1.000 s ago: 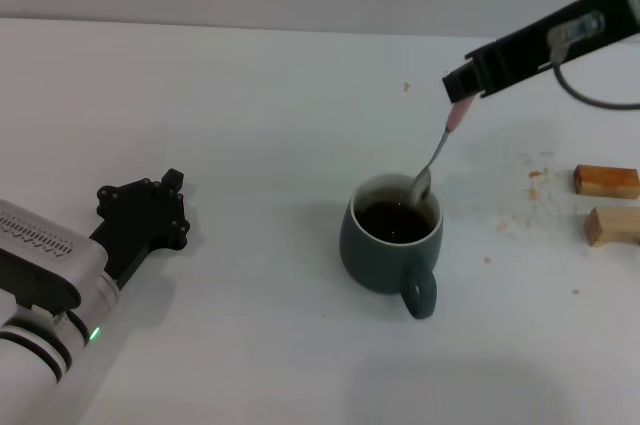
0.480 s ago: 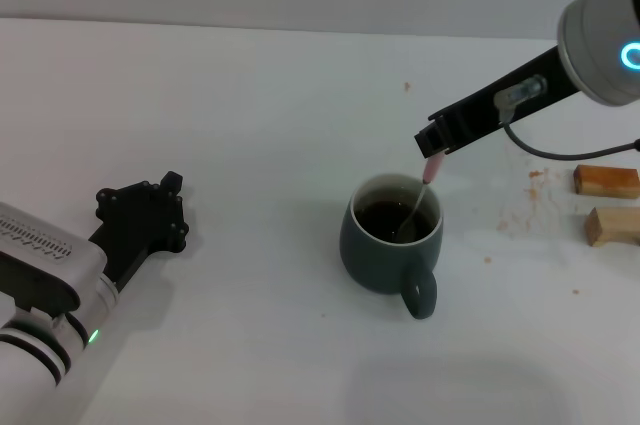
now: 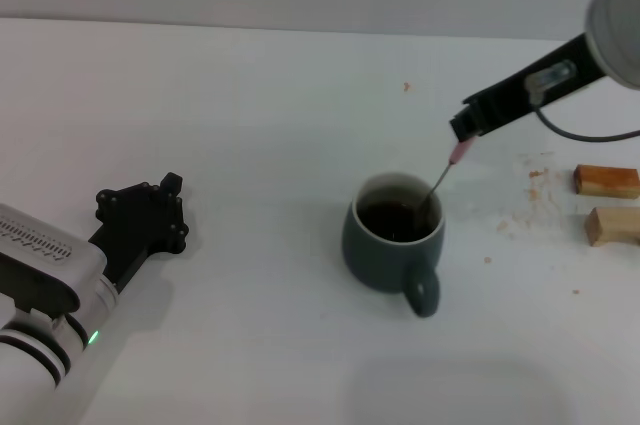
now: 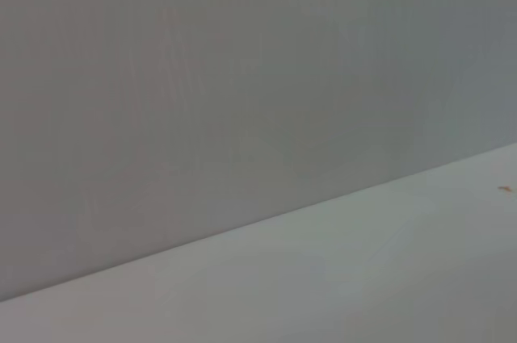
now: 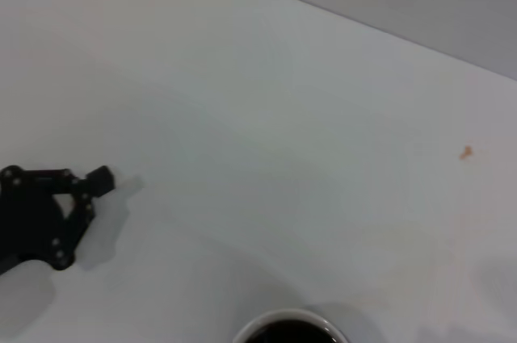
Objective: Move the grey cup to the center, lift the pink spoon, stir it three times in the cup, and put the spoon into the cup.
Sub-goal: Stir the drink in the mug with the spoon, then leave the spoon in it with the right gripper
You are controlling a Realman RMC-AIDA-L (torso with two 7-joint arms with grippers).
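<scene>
While right gripper (image 3: 463, 131) pinches pink spoon (image 3: 445, 172), grey cup (image 3: 392, 245) unmarked

Place: looking like a robot test bench in a lab — nothing homely is showing.
Surface: a plain white table (image 3: 250, 125) is filling the head view, with crumbs and small brown stains lying scattered toward the right.
Backdrop: a bare grey wall (image 4: 242, 77) is running behind the table edge.
Props: two tan wooden blocks (image 3: 608, 203) are sitting at the right edge (staged, by the look).
</scene>
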